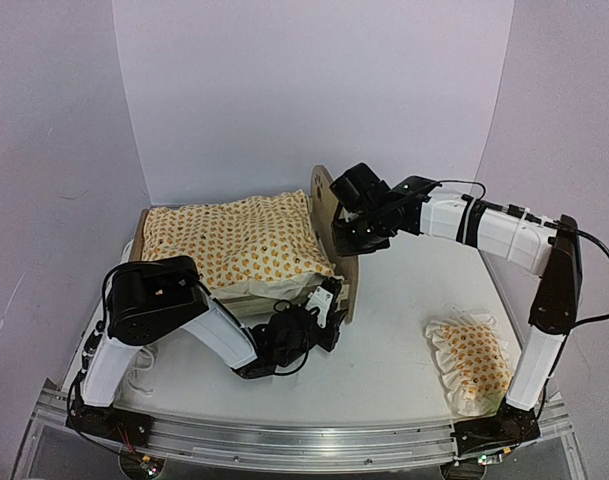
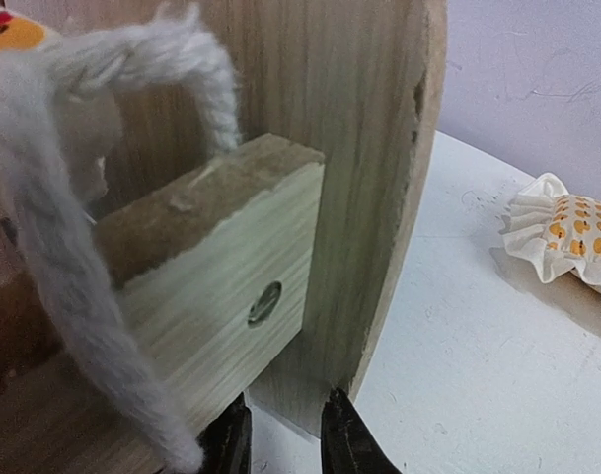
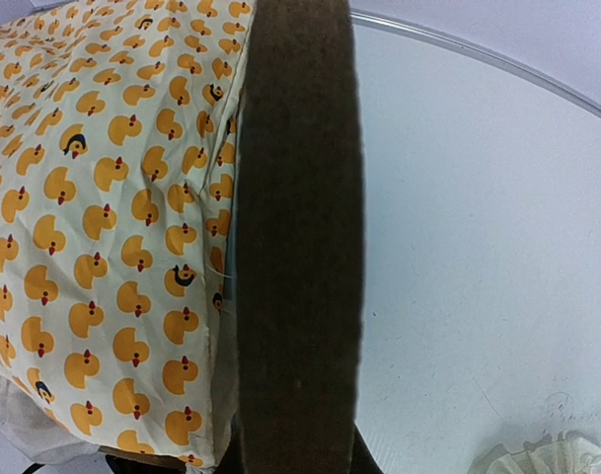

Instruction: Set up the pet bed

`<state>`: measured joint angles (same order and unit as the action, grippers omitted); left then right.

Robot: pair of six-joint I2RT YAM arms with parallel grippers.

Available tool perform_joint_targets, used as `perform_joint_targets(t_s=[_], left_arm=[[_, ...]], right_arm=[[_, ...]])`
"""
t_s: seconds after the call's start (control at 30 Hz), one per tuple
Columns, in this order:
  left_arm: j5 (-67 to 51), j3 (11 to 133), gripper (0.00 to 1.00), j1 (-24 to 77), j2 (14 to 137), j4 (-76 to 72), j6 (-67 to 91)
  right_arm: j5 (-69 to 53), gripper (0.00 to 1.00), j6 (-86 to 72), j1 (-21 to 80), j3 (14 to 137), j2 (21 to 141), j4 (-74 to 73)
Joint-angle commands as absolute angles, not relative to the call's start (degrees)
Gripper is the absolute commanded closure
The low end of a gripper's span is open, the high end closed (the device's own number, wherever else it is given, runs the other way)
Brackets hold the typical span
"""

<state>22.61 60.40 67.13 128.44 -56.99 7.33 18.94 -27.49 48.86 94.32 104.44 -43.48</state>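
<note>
The pet bed (image 1: 329, 215) is a light-wood frame at the centre left, with an orange duck-print quilt (image 1: 234, 240) spread over it. My right gripper (image 1: 356, 232) is shut on the top edge of the right end board (image 3: 300, 227), which fills the space between its jaws (image 3: 295, 464). My left gripper (image 1: 324, 305) sits low at the near bottom corner of that end board (image 2: 369, 148). Its jaws (image 2: 288, 439) stand a little apart, with the board's lower corner just ahead of them under the side rail (image 2: 211, 267). Nothing is clamped in them.
A small ruffled pillow (image 1: 472, 362) with the same print lies on the white table at the front right, also in the left wrist view (image 2: 566, 232). A fuzzy grey-white cord (image 2: 63, 257) hangs beside my left finger. Lilac walls stand behind and at both sides.
</note>
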Motion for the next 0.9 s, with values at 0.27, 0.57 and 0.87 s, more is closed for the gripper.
perform_joint_targets(t_s=[0.27, 0.57, 0.87], left_arm=[[25.08, 67.45, 0.78, 63.38, 132.34, -57.11, 8.38], [21.66, 68.14, 0.85, 61.8, 132.53, -56.8, 7.29], [18.0, 62.6, 1.0, 62.18, 127.04, -56.76, 5.84]], right_arm=[[13.21, 1.0, -29.5, 51.31, 100.07, 96.75, -30.94], [13.01, 1.0, -29.61, 51.78, 100.09, 96.61, -30.94], [16.25, 1.0, -29.15, 51.8, 98.63, 96.39, -30.31]])
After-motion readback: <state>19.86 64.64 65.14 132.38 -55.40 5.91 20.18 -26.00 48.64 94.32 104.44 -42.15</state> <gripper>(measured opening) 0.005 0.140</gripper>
